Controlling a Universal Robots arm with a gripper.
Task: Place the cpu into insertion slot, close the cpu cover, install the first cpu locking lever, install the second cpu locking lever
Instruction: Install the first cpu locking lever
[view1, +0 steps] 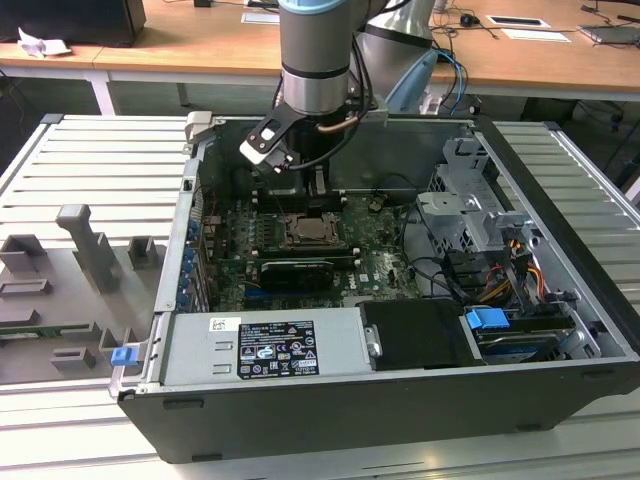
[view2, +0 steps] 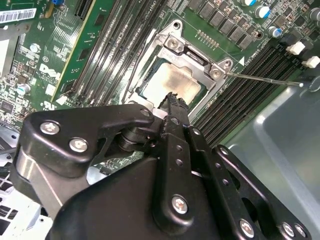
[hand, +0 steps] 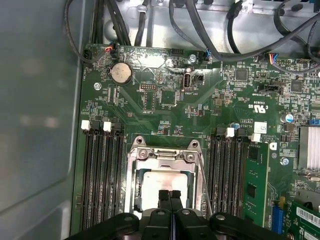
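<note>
The cpu (hand: 162, 179) lies in the insertion slot (hand: 131, 175), its pale metal top (view2: 172, 82) showing through the cut-out. The cpu cover (hand: 165, 156) lies down flat around it, as the second wrist view (view2: 192, 52) also shows. A thin locking lever (view2: 265, 79) sticks out from a socket corner across the memory slots; in the first wrist view this lever (hand: 202, 170) runs along the socket's side. My gripper (hand: 170, 196) hangs just above the chip's edge, shut with nothing between its fingers. In the exterior view the gripper (view1: 318, 190) hovers over the socket (view1: 305, 230) inside the open case.
Black memory slots (hand: 102, 175) flank the socket on both sides, with a green module (hand: 255, 185) beyond one bank. Cables (hand: 210, 30) run along the case wall. A power supply (view1: 265, 345), a drive cage (view1: 470, 210) and a grey fixture plate (view1: 80, 290) outside the case also show.
</note>
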